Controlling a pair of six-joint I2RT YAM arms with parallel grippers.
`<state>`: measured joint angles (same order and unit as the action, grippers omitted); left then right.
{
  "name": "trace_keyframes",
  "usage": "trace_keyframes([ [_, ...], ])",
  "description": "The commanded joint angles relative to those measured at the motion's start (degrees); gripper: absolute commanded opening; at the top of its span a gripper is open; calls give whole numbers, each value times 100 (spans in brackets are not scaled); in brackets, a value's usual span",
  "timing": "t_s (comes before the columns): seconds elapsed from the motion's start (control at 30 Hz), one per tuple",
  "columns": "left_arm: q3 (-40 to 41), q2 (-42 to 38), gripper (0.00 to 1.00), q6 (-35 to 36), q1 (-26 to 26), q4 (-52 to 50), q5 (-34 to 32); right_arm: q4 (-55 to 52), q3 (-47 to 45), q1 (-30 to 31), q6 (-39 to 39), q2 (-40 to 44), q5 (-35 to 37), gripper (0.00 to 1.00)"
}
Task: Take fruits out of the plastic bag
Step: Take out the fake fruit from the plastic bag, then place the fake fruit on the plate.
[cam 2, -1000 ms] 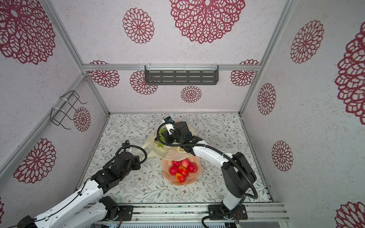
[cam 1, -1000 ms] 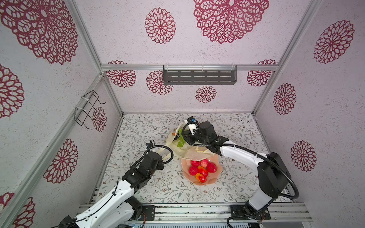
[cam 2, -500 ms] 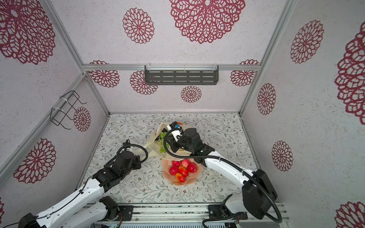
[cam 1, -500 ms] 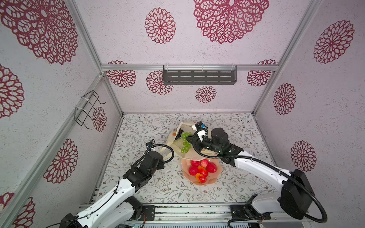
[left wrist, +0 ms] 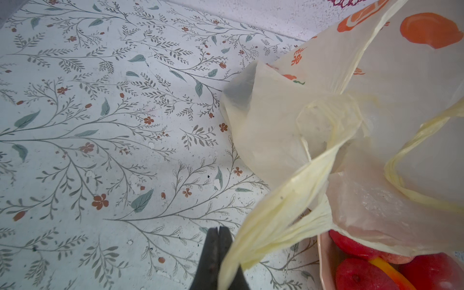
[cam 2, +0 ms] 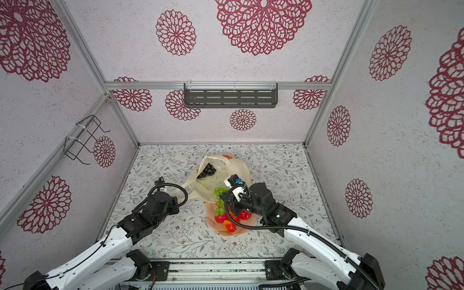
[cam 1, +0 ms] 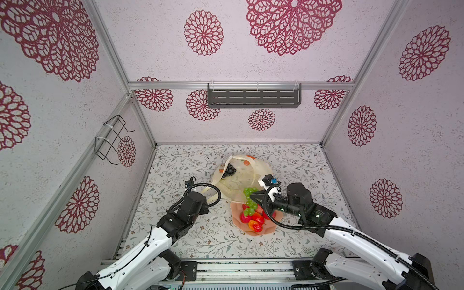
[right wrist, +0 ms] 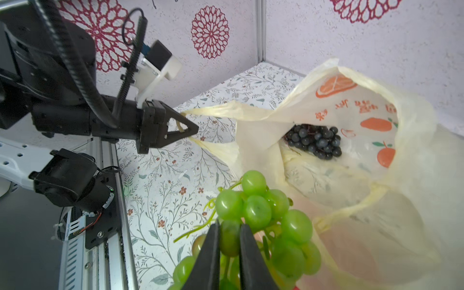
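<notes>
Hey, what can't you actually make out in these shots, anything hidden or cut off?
Bag depths: in the right wrist view, folds of the plastic bag hide whatever lies under the dark grapes.
Bowl contents: in both top views, the green grapes and the right pincer cover part of the bowl.
Most of the left pincer: cropped by the left wrist view's edge; the bag handle covers one side.

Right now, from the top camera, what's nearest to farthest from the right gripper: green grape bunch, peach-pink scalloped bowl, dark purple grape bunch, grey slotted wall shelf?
1. Green grape bunch, pinched in the right gripper.
2. Peach-pink scalloped bowl, just beneath it.
3. Dark purple grape bunch, inside the plastic bag.
4. Grey slotted shelf, on the back wall.
</notes>
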<state>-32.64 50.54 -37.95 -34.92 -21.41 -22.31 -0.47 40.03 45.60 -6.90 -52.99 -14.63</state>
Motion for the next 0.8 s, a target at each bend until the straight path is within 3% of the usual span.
trace_keyframes([
  [0.0, 9, 9, 3, 12, 46, 420, -178, -112, -298, 18, -532, 441, 465, 17],
  [0.43, 276, 293, 3, -111, 55, 1182, -349, -805, -1266, 29, -2182, 1502, 1638, 17],
  [0.77, 324, 235, 2, -144, 55, 1150, -276, -399, -1302, 27, -2481, 808, 1869, 18],
])
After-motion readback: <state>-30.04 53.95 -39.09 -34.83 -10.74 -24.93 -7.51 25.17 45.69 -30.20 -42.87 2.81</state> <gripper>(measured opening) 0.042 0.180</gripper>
